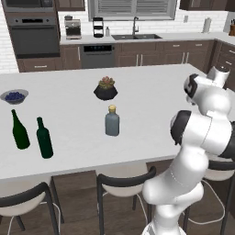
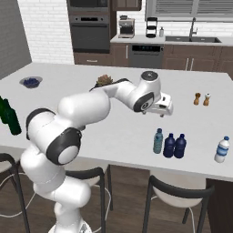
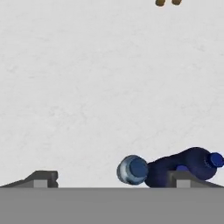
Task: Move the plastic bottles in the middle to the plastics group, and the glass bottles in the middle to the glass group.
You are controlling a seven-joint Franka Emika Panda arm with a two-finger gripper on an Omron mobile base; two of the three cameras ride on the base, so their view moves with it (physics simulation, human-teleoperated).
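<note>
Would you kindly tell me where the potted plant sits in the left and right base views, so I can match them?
Left base view: potted plant mid-picture, upper half, on the counter behind the grey bottle.
Right base view: left of centre, partly behind the arm.
Shared landmark: the bowl, left of the plant.

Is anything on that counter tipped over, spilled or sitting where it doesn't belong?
Nothing is tipped or spilled. The one misfit is the grey tan-capped bottle, standing alone mid-counter, apart from the two green bottles at one end and the blue plastic bottles at the other.
</note>
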